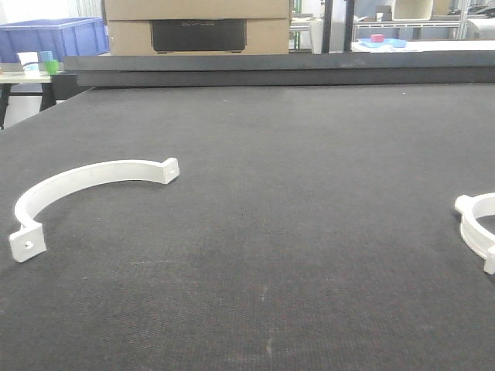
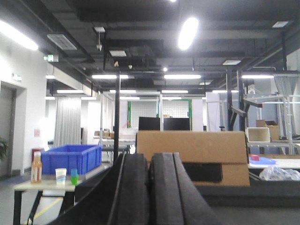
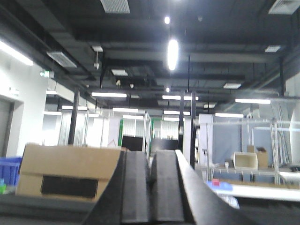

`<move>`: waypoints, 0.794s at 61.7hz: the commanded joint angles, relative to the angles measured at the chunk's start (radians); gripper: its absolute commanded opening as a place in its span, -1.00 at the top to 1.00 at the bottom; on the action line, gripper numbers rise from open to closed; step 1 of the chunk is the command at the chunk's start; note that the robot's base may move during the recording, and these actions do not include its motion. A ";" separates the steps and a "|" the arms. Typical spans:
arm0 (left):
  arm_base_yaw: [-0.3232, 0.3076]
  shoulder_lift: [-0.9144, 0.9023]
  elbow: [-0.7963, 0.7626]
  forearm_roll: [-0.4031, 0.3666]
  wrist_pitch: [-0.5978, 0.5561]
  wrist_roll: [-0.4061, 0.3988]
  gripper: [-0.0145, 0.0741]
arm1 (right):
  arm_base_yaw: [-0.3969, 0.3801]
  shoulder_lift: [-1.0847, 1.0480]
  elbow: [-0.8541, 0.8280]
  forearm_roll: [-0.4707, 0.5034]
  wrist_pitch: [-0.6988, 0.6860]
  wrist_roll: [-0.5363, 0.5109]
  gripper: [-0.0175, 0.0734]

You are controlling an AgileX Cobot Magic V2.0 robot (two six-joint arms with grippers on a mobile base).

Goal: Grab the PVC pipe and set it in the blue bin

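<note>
Both arms are raised clear of the work, wrist cameras facing the room. Left gripper [image 2: 150, 187] and right gripper [image 3: 151, 187] each have pads pressed together, holding nothing.

The curved white pipe piece [image 1: 77, 176] lies flat at near left on the dark felt table [image 1: 294, 232], untouched; a second piece [image 1: 473, 236] sits at the right edge. The blue bin [image 1: 54, 39] stands far left, beyond the table, beside a cardboard box [image 1: 197, 27]. Judged: pick not yet begun. Room is an open workshop, strip-lit.
</note>
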 commanded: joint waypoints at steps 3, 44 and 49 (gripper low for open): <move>0.000 0.087 -0.117 0.002 0.013 0.014 0.92 | -0.003 0.013 -0.074 -0.003 -0.025 -0.011 0.99; 0.000 0.775 -0.720 -0.128 0.636 0.014 0.92 | -0.003 0.372 -0.393 0.084 0.714 -0.011 0.99; 0.000 0.846 -0.753 -0.175 0.720 0.014 0.92 | -0.003 0.470 -0.393 0.124 0.795 -0.011 0.99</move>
